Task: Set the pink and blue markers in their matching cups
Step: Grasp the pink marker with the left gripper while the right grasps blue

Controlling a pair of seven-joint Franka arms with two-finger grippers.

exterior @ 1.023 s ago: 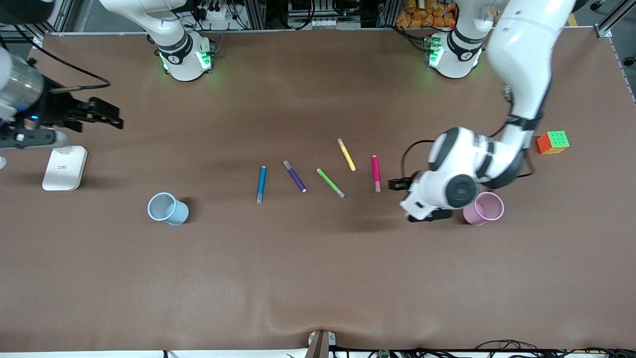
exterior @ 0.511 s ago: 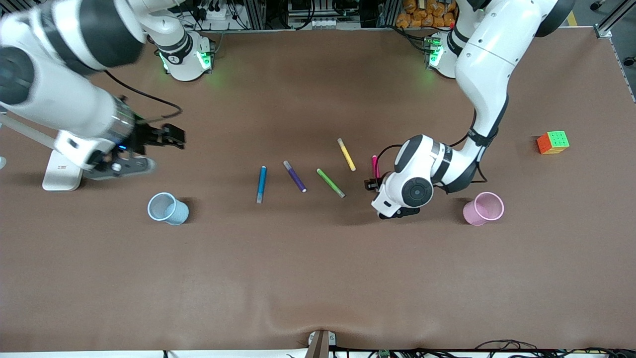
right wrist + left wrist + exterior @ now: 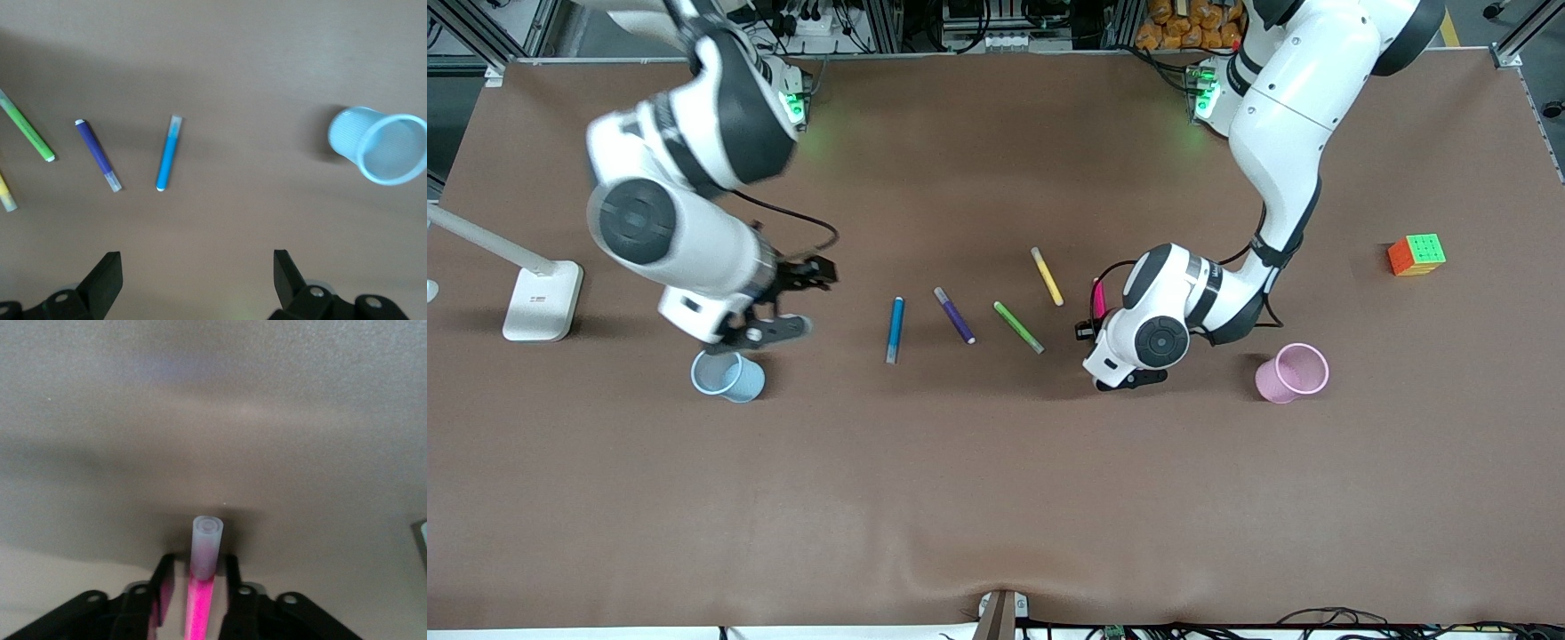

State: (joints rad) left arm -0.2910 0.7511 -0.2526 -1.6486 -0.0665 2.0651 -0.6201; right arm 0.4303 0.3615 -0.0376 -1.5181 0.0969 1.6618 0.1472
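Left end effector (image 3: pixel 200 565): sat low at the pink marker (image 3: pixel 1098 298), jaws narrowed to either side of its shaft, slim gaps showing, no clamp yet.
Pink marker axis: ran 12-to-6 on the table, pale end jutting out past the jaws.
Pink cup (image 3: pixel 1294 372): stood upright at about 4 o'clock from that marker, nothing between them.
Right end effector (image 3: pixel 800 300): hung wide and empty over the table, just at 1 o'clock of the blue cup (image 3: pixel 729 373).
Blue marker (image 3: pixel 895 329): lay at 3 o'clock from the right end effector, axis near 12-to-6, grey end toward 6; right arm plainly the nearer.
Neighbours: purple marker (image 3: pixel 955 315) lay closest to the blue one, at 3 o'clock; green marker (image 3: pixel 1019 327) and yellow marker (image 3: pixel 1047 276) crowded the pink one at 9 o'clock.
Judged risk: nudging the green marker while lifting.
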